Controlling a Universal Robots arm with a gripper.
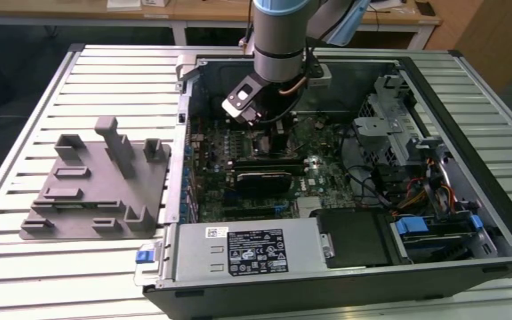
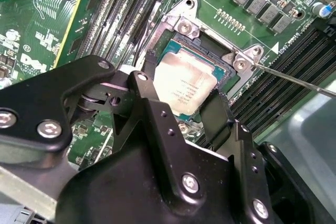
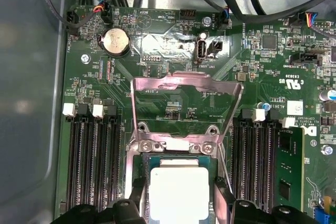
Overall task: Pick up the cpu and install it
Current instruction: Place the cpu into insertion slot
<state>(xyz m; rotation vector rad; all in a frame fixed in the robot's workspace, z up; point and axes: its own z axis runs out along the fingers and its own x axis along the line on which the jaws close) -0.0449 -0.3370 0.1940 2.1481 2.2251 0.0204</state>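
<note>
Black gripper (image 2: 179,95) linkages sit closest in the second wrist view. Its two fingers (image 2: 144,85) stand open on opposite sides of the cpu (image 2: 184,82), so it appears free of the grip, not clamped. The cpu lies directly under the fingertips, centred between them with its silvery top facing up. It is square, so it has no long axis to speak of. Just beyond it is the socket (image 3: 173,153), whose edges look parallel to the chip's. Whether the chip is fully seated or a shade above the contacts cannot be told. Past the fingertips, the metal load plate (image 3: 184,83) stands tilted open, and the thin lever (image 2: 294,80) runs off to one side. Farther out, the motherboard (image 3: 262,77) spreads all round. In the exterior view the arm (image 1: 279,53) reaches down into the computer case (image 1: 469,220), well apart from the grey fixture (image 1: 96,193).
</note>
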